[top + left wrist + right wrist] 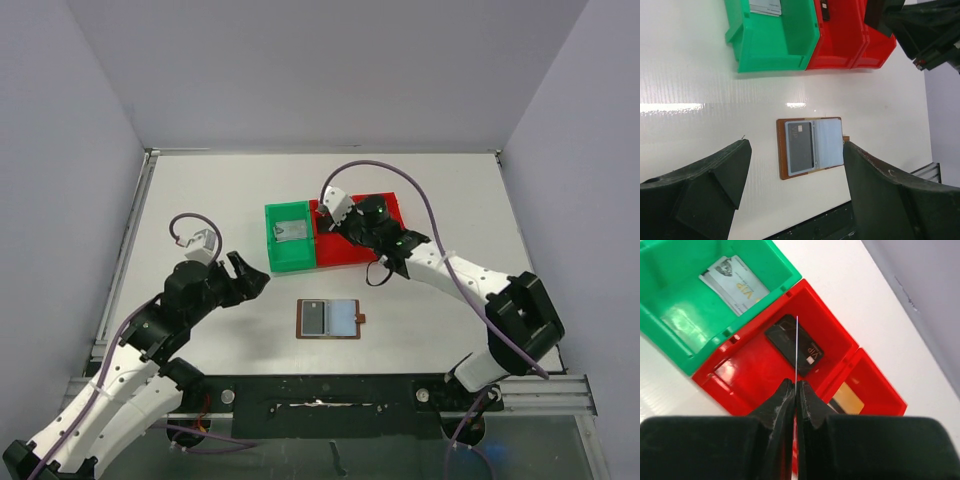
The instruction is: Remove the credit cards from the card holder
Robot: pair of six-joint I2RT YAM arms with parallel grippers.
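Observation:
The brown card holder (330, 319) (782, 150) lies open on the table, with a dark grey credit card (801, 147) in its left pale sleeve. My left gripper (250, 272) (796, 145) hangs open and empty above the table, left of the holder. My right gripper (324, 222) (796, 385) is shut on a thin credit card (797, 340), seen edge-on, above the red bin (345, 255) (740, 375). A black card (795, 346) lies in that bin, a silver one (735, 282) in the green bin (285, 255) (675, 330), and a gold one (847, 399) in a second red compartment (880, 400).
The green and red bins stand side by side just beyond the holder. Grey walls close in the table on the left, back and right. A black rail (330, 395) runs along the near edge.

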